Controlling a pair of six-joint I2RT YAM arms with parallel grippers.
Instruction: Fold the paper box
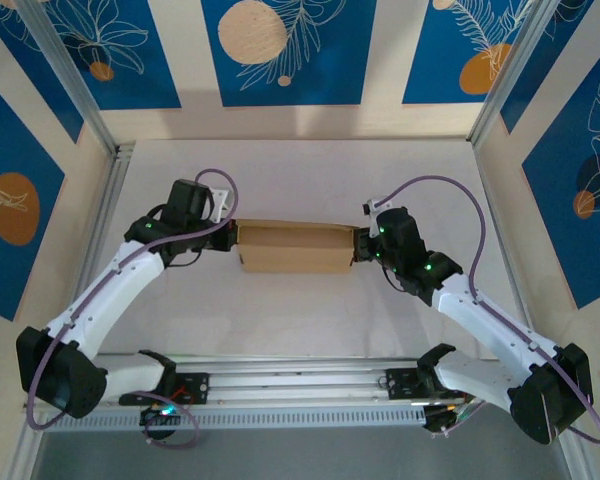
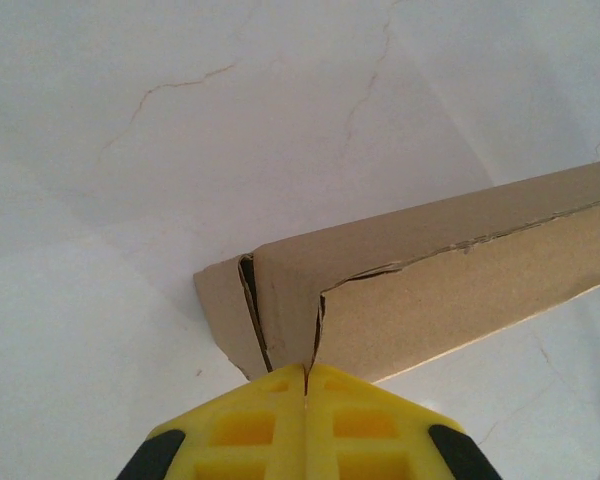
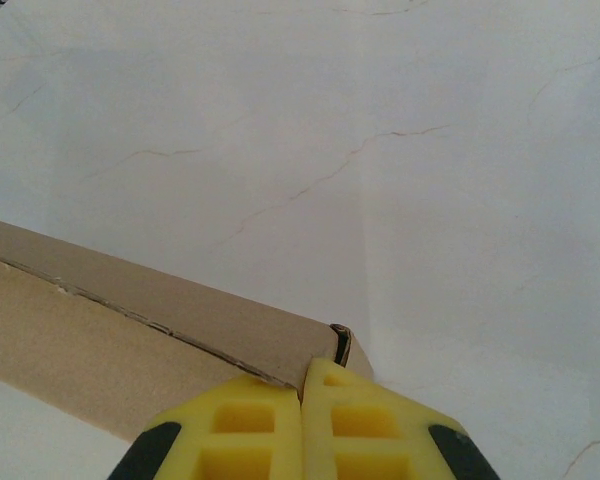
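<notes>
Paper box point(image 1: 295, 247) lies closed at the middle of the table point(image 1: 300, 170), long axis running 9 to 3 o'clock; left gripper point(image 1: 230, 233) sits at its 9 o'clock end, right gripper point(image 1: 361, 245) at its 3 o'clock end, both touching the cardboard; wrist views: each pair of yellow fingers point(image 2: 250, 430) is pressed together with nothing visible between them, tips against an upper corner of the box, where the flap seams gape slightly.
</notes>
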